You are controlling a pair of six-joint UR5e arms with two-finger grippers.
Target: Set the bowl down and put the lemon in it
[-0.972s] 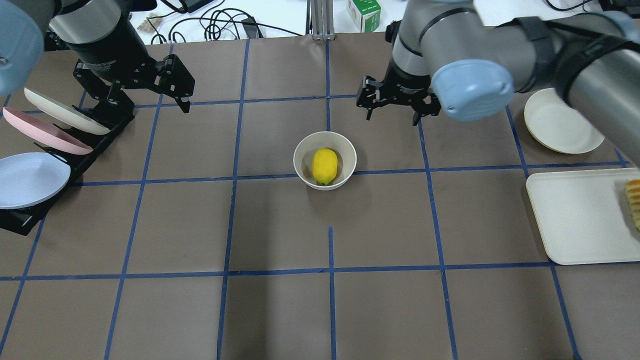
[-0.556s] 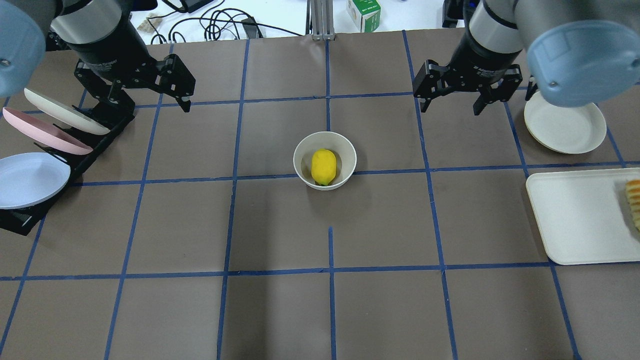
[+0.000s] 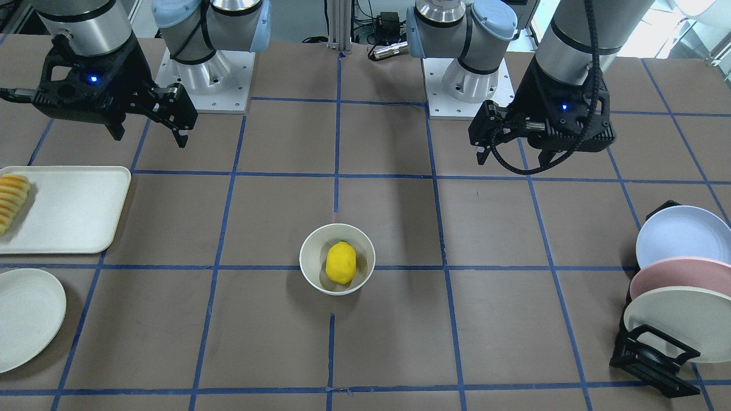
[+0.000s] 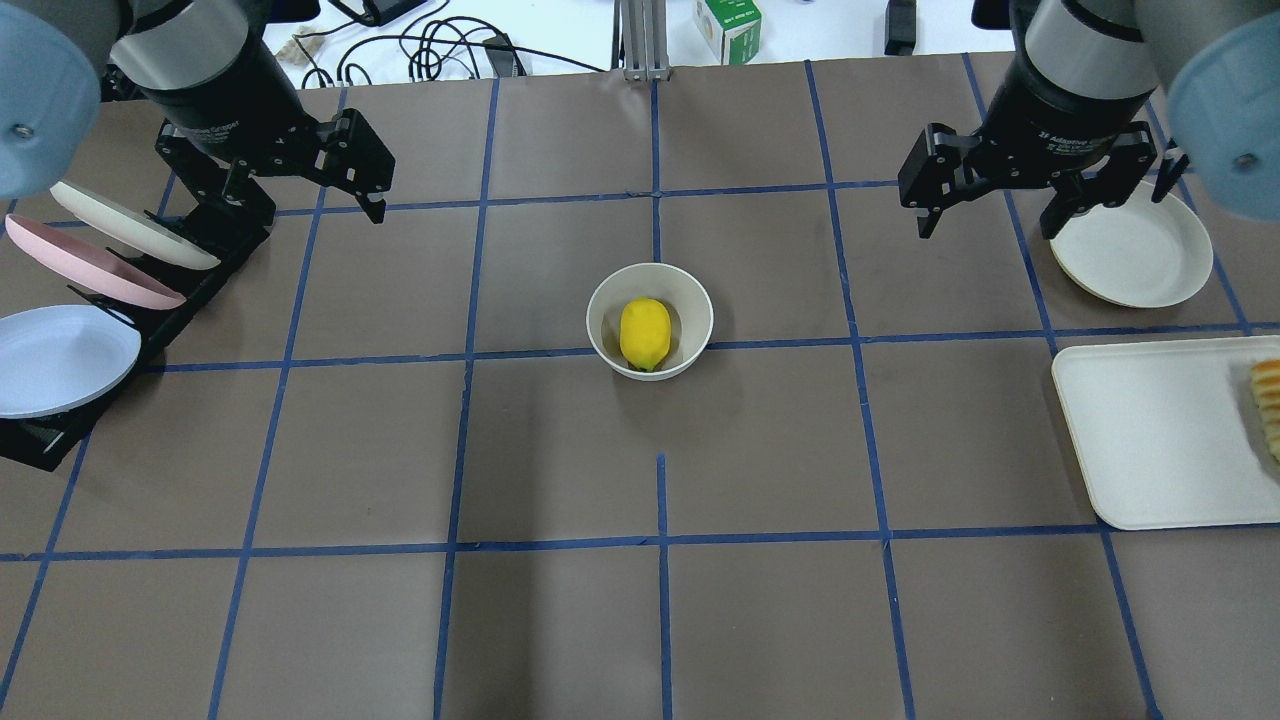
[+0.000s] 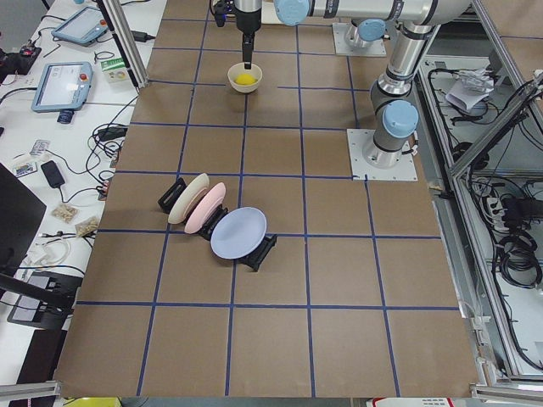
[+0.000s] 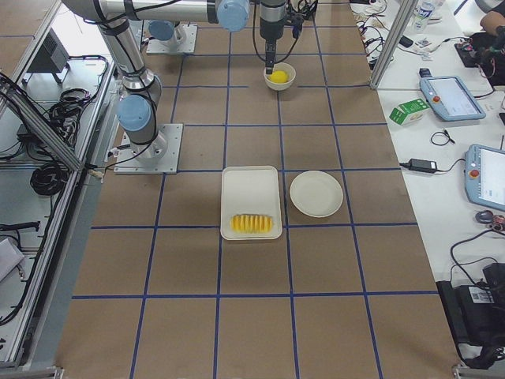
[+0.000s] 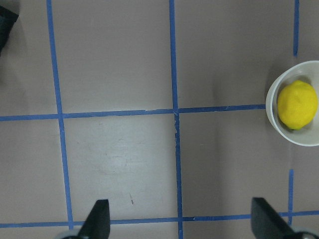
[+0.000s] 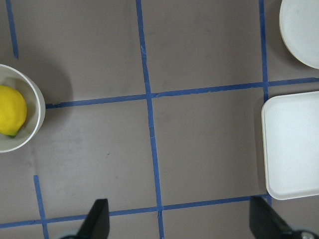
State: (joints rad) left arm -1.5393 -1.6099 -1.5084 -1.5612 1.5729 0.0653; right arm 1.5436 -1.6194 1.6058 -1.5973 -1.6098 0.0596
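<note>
The cream-white bowl (image 4: 603, 305) stands upright near the table's middle, with the yellow lemon (image 4: 645, 333) lying inside it. Both also show in the front view, bowl (image 3: 308, 265) and lemon (image 3: 341, 262). My left gripper (image 4: 300, 210) is open and empty, hovering at the back left, far from the bowl. My right gripper (image 4: 986, 232) is open and empty, hovering at the back right beside the flat plate. The left wrist view shows the bowl (image 7: 271, 112) with the lemon (image 7: 297, 104) at its right edge. The right wrist view shows the bowl (image 8: 40, 117) and lemon (image 8: 11, 110) at its left edge.
A black rack with three plates (image 4: 90, 260) stands at the left edge under my left arm. A flat cream plate (image 4: 1130, 255) lies at the back right. A white tray (image 4: 1160, 430) with sliced food (image 4: 1268, 405) lies at the right edge.
My right gripper has swung to the right, from just behind the bowl to beside the flat plate. The lemon has shifted slightly in the bowl. The left arm has hardly moved.
</note>
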